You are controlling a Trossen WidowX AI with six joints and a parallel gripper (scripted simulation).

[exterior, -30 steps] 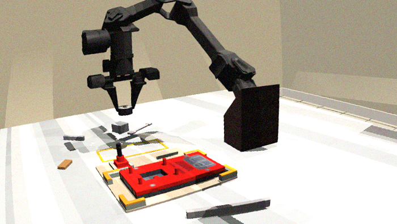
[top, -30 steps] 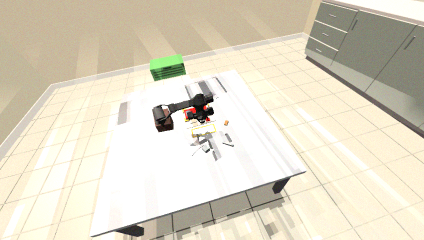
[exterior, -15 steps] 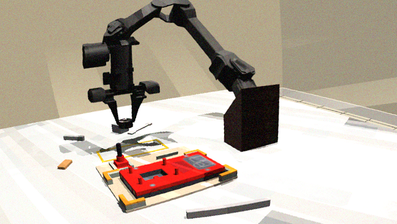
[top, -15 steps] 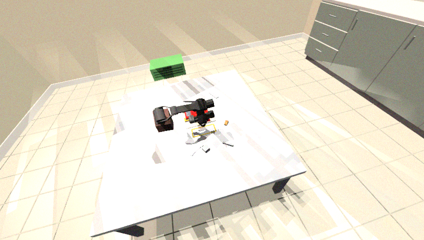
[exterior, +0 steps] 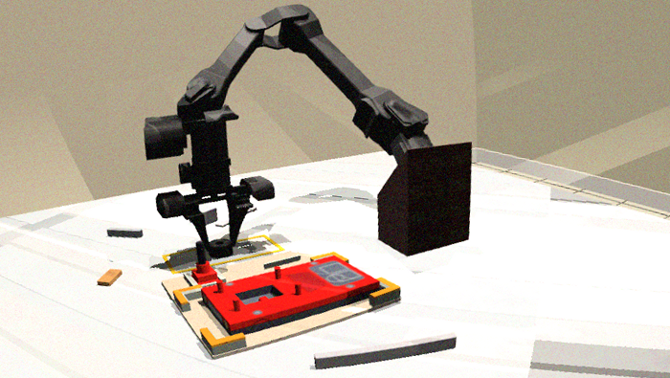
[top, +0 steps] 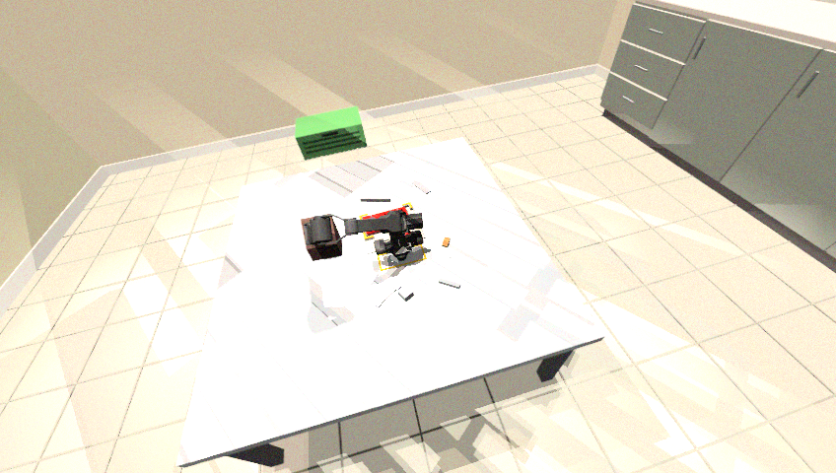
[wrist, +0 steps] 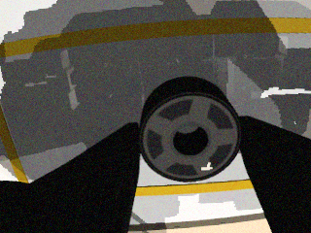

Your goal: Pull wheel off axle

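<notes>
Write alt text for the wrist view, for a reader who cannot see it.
Two dark fingers grip a grey spoked wheel by its rim, hub hole facing the camera. Behind it lies a shadowed patch of table bounded by the yellow outline of the marked area, with the wheel framed between its far and near lines.

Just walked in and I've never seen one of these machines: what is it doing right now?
A single black robot arm is moving a small dark wheel. Its gripper is closed on the wheel and holds it low inside the yellow-outlined area on the white table. The upright axle it belongs on stands bare on a small red block beside that area. The wheel has not been released yet.
</notes>
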